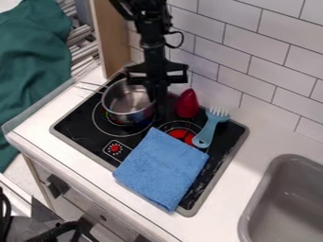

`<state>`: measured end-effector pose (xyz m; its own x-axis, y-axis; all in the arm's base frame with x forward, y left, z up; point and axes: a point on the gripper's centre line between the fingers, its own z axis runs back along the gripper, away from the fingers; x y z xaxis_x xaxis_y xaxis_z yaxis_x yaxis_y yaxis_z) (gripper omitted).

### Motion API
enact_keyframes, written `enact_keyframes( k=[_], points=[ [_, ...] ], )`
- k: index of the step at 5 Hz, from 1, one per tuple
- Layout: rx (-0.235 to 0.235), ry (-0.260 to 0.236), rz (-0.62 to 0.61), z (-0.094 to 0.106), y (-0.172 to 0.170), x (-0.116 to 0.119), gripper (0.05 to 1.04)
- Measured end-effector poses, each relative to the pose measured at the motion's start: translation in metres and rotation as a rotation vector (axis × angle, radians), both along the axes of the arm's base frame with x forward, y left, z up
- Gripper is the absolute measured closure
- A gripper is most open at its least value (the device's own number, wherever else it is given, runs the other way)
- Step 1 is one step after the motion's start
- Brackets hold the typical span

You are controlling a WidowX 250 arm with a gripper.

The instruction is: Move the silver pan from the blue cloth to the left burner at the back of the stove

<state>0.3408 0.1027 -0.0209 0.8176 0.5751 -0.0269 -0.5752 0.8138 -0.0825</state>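
The black gripper [157,81] hangs down over the back of the stove, at the right rim of a metal pot [120,101]. Whether it touches the pot is unclear against the black stovetop. The pot stands upright on the left burner, its handle pointing to the upper left. Just right of the gripper is a dark red, pointed object [187,104]. A light blue fork-like utensil [209,128] lies further right, its tines toward the wall. A folded blue cloth [161,168] covers the front right of the stove [82,125].
A grey sink [284,203] is set into the white counter [252,165] at the lower right. The white tiled wall [252,42] rises behind the stove. A wooden panel [112,35] stands at the back left, with dark green fabric [31,61] beyond it.
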Motion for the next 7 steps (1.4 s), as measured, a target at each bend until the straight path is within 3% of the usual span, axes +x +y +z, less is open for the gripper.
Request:
enact_keyframes(
  k=[2,4,5,6,7],
  points=[
    [-0.024,-0.009,-0.023,-0.011,0.004,0.015,1.028],
    [-0.010,-0.091,-0.085,-0.012,0.004,0.023,1.002],
    [0.042,-0.103,-0.168,-0.014,0.005,0.017,0.844],
    [0.121,-0.178,-0.203,0.013,0.003,0.017,0.586],
    [0.160,-0.251,-0.219,0.043,0.001,0.020,0.272]
  ],
)
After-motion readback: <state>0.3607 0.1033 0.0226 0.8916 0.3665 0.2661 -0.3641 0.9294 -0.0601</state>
